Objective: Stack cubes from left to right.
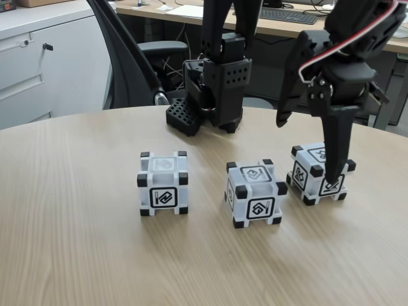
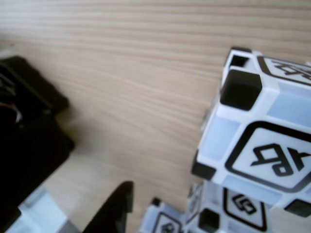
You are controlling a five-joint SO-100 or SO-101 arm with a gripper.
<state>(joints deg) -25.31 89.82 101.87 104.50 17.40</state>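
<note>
Three white cubes with black corners stand in a row on the wooden table in the fixed view: the left cube (image 1: 164, 183), the middle cube (image 1: 255, 193) and the right cube (image 1: 320, 173), which is turned at an angle. My black gripper (image 1: 306, 150) hangs open over the right cube. One finger (image 1: 336, 143) points down across that cube's front face, and the other jaw is splayed up and to the left. In the wrist view the right cube (image 2: 262, 141) is close on the right, the middle cube (image 2: 233, 206) shows below it, and a fingertip (image 2: 120, 201) rises from the bottom edge.
The arm's black base (image 1: 217, 89) stands at the back of the table behind the cubes, and appears as a dark mass (image 2: 24, 145) on the wrist view's left. An office chair (image 1: 137, 57) and desks lie beyond the round table edge.
</note>
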